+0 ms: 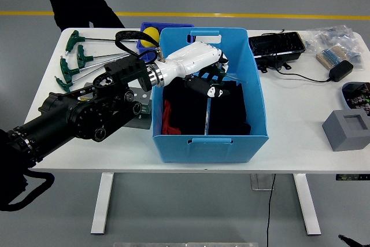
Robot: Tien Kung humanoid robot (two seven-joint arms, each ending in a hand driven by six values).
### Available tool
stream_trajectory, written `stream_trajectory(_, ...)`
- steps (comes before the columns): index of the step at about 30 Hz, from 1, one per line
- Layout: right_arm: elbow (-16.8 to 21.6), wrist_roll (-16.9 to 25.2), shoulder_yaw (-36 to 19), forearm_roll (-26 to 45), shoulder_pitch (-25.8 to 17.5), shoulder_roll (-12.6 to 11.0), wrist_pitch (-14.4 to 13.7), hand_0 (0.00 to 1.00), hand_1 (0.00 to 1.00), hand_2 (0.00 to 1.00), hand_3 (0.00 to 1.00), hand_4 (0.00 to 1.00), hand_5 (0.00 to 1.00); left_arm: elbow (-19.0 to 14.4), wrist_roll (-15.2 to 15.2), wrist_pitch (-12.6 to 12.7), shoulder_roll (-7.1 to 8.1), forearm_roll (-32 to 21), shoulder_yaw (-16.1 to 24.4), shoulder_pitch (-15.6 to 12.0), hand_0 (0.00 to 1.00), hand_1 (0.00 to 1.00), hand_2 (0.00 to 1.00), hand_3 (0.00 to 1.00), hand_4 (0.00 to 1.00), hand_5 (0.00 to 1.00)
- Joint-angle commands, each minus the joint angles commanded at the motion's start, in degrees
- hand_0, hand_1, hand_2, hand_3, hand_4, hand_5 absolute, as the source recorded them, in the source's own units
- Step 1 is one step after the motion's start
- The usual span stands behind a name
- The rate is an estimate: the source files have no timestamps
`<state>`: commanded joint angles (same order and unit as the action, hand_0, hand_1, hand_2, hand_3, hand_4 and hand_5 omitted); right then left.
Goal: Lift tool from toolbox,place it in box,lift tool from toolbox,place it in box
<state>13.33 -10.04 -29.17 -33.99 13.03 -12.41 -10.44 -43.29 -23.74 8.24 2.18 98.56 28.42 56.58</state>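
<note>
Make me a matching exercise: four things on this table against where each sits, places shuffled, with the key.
Things:
1. left hand
2. T-handle wrenches
3. grey block
4. black tray

Places:
A. far left of the table
B. near right of the table
C. inside the blue bin
D. behind the bin, to the right

Pairs: 1-C, 2-A, 3-B, 4-D
</note>
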Motion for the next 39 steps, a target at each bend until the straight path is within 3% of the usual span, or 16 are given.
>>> stream_trajectory(1, 0.0, 0.0, -0.01, 0.02, 0.0, 0.0, -0.02, 0.622, 0.606, 0.676, 0.547, 0.786, 0.659, 0.24, -0.03, -0.01, -0.19, -0.06, -0.13, 0.03, 0.345, 0.357, 0.467, 0.49, 0.86, 0.47)
stream_trajectory(12, -0.02, -0.05, -0.27, -0.27, -0.22, 0.04, -0.07, 0.622, 0.607, 0.677, 0.547, 0.787, 0.659, 1.9, 0.37, -1.48, -0.22, 0.81, -0.45, -0.23, 0.391, 0.422, 0.513, 0.511, 0.86, 0.472)
stream_trajectory(13, -0.02, -0.07, -0.35, -0.4, -0.26, 0.05, -0.06, 0.622, 0.605, 0.677, 0.547, 0.787, 0.659, 1.98, 0.71, -2.01, -0.13, 1.17, -0.39, -0.32, 0.522, 0.588, 0.59, 0.552, 0.862, 0.468)
stream_trajectory(18, -0.04, -0.14, -0.61, -0.76, -0.47, 0.16, -0.05, 0.622, 0.605, 0.677, 0.547, 0.787, 0.659, 2.54, 1.1, -2.41, 0.59, 2.58, -0.11, -0.86, 0.522, 0.588, 0.59, 0.552, 0.862, 0.468)
stream_trajectory(19, -0.04, -0.14, -0.62, -0.79, -0.5, 0.17, -0.05, 0.622, 0.607, 0.677, 0.547, 0.786, 0.659, 2.7, 0.98, -2.12, 0.78, 2.84, -0.02, -0.98, 0.687, 0.662, 0.646, 0.57, 0.885, 0.501)
stream_trajectory(24, -0.07, -0.14, -0.77, -0.78, -0.73, 0.27, -0.1, 0.622, 0.607, 0.677, 0.547, 0.786, 0.659, 3.06, 0.77, -1.93, 2.21, 3.7, 0.91, -1.66, 0.687, 0.662, 0.646, 0.57, 0.885, 0.501)
stream_trajectory(25, -0.08, -0.15, -0.83, -0.8, -0.81, 0.31, -0.11, 0.622, 0.608, 0.676, 0.547, 0.786, 0.659, 2.86, 0.78, -2.12, 2.47, 3.72, 1.19, -1.8, 0.892, 0.849, 0.795, 0.66, 0.972, 0.692)
stream_trajectory(30, -0.09, -0.19, -0.98, -1.02, -1.07, 0.43, -0.09, 0.622, 0.608, 0.676, 0.547, 0.786, 0.659, 1.4, 0.91, -3.51, 3.36, 3.83, 2.79, -2.34, 0.892, 0.849, 0.795, 0.66, 0.972, 0.692)
stream_trajectory(31, -0.09, -0.21, -1.03, -1.14, -1.11, 0.44, -0.06, 0.622, 0.607, 0.676, 0.547, 0.785, 0.66, 1.02, 0.93, -3.81, 3.53, 3.85, 3.1, -2.44, 0.951, 0.951, 0.91, 0.731, 0.989, 0.744)
stream_trajectory(32, -0.09, -0.23, -1.06, -1.23, -1.15, 0.44, -0.03, 0.622, 0.607, 0.676, 0.547, 0.785, 0.66, 0.56, 0.9, -3.97, 3.71, 3.8, 3.47, -2.57, 0.951, 0.951, 0.91, 0.731, 0.989, 0.744)
stream_trajectory(36, -0.11, -0.18, -1.02, -1.16, -1.24, 0.45, -0.03, 0.622, 0.607, 0.676, 0.547, 0.785, 0.66, -1.12, 0.47, -3.15, 4.24, 3.25, 5.08, -3.16, 0.951, 0.951, 0.91, 0.731, 0.989, 0.744)
stream_trajectory(37, -0.11, -0.17, -1.02, -1.13, -1.25, 0.46, -0.03, 0.622, 0.608, 0.676, 0.547, 0.784, 0.658, -1.6, 0.35, -2.78, 4.36, 3.1, 5.71, -3.4, 0.995, 0.995, 0.998, 0.817, 0.998, 0.787)
stream_trajectory(39, -0.12, -0.13, -0.94, -1.01, -1.25, 0.47, -0.06, 0.622, 0.608, 0.676, 0.547, 0.784, 0.658, -2.69, 0.16, -2.05, 4.62, 2.65, 7.43, -4.06, 0.995, 0.995, 0.998, 0.817, 0.998, 0.787)
